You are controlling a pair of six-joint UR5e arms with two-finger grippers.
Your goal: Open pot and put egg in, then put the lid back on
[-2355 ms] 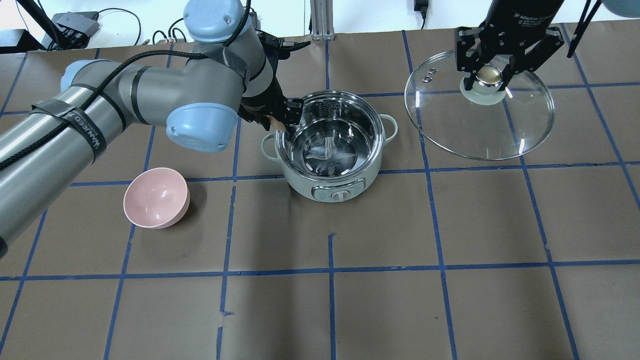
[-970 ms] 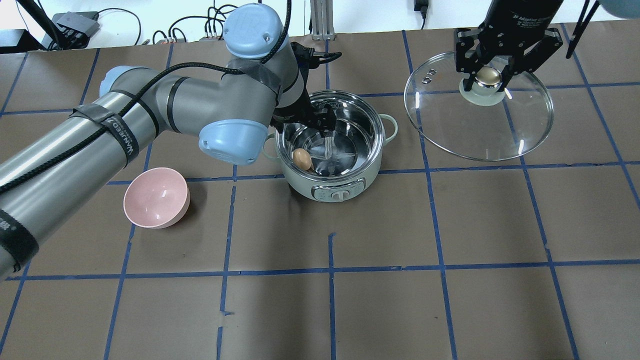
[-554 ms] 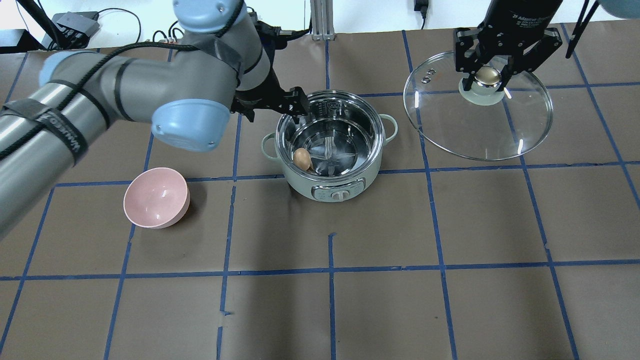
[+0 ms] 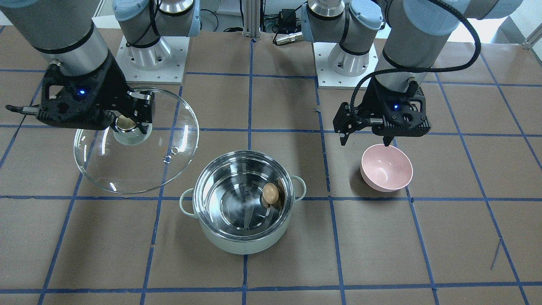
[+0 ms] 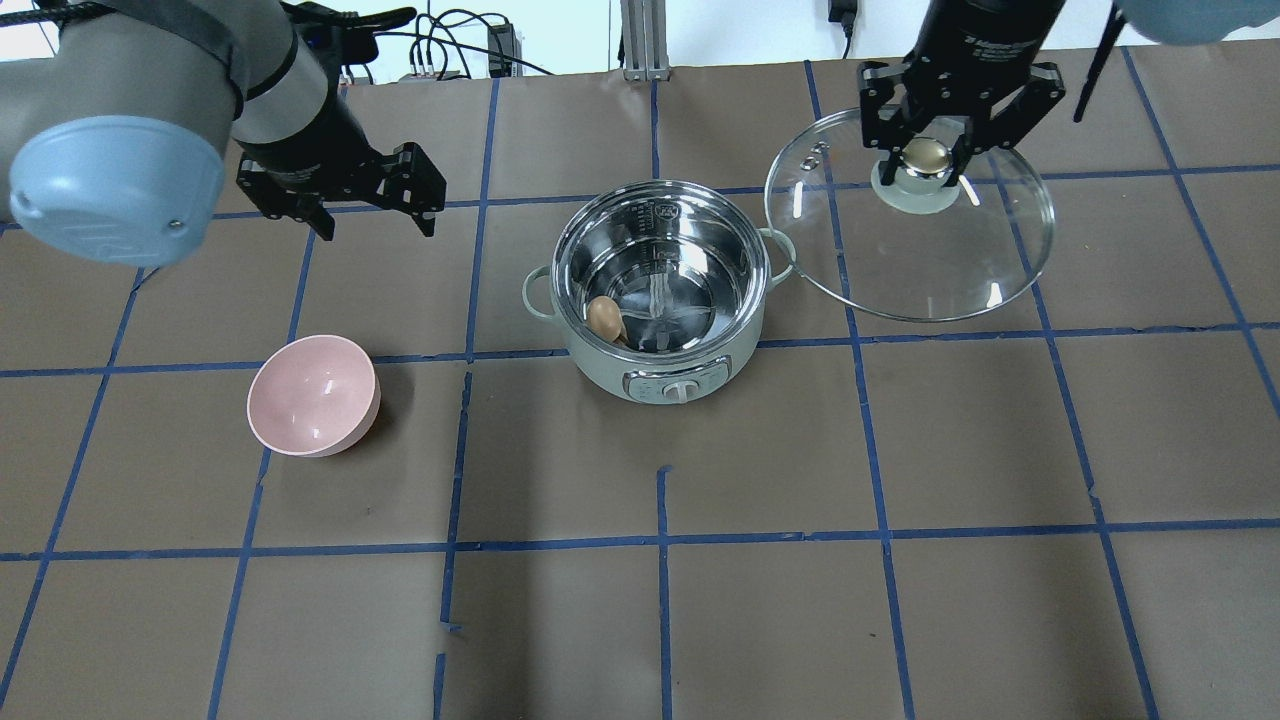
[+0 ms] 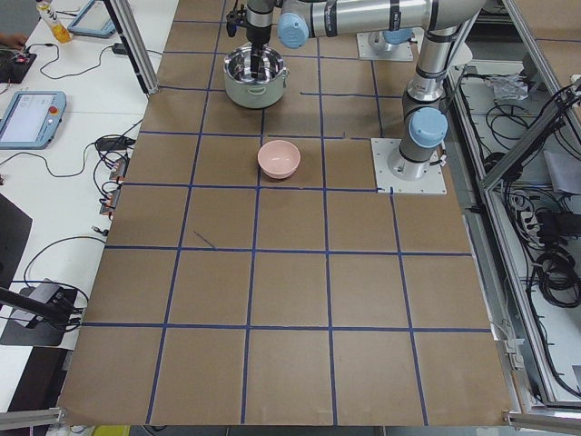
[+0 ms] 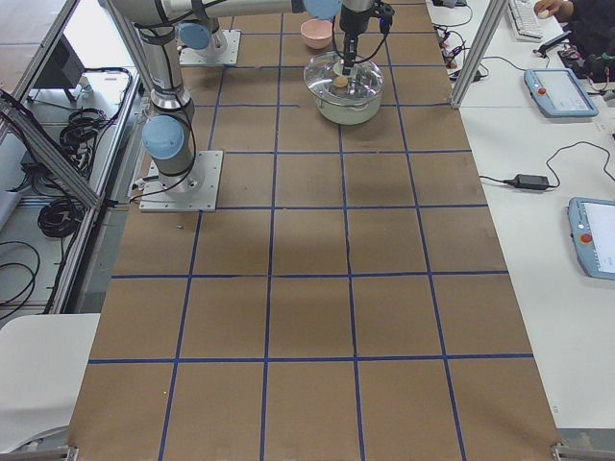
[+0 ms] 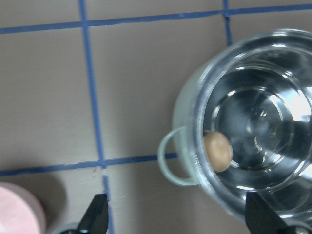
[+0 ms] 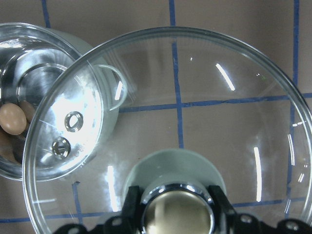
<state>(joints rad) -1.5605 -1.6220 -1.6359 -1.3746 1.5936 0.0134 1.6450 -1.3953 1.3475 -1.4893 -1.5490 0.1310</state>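
Observation:
The mint-green pot (image 5: 600,370) stands open at the table's middle, also in the front view (image 4: 241,243). The brown egg (image 5: 603,317) lies inside it against the left wall, seen also from the front (image 4: 270,193) and both wrist views (image 8: 217,151) (image 9: 12,119). My right gripper (image 5: 925,155) is shut on the knob of the glass lid (image 5: 930,260) and holds it in the air right of the pot, its edge over the pot's right handle. My left gripper (image 5: 370,215) is open and empty, up and left of the pot, above the bowl's far side (image 4: 364,142).
A pink bowl (image 5: 312,395) stands empty left of the pot, right of it in the front view (image 4: 386,167). Blue tape lines grid the brown table. Both arm bases sit at the far edge of the front view.
The egg went from my left gripper into the pot. The left gripper opened, rose and drew away to the left. The right gripper moved the lid left, toward the pot.

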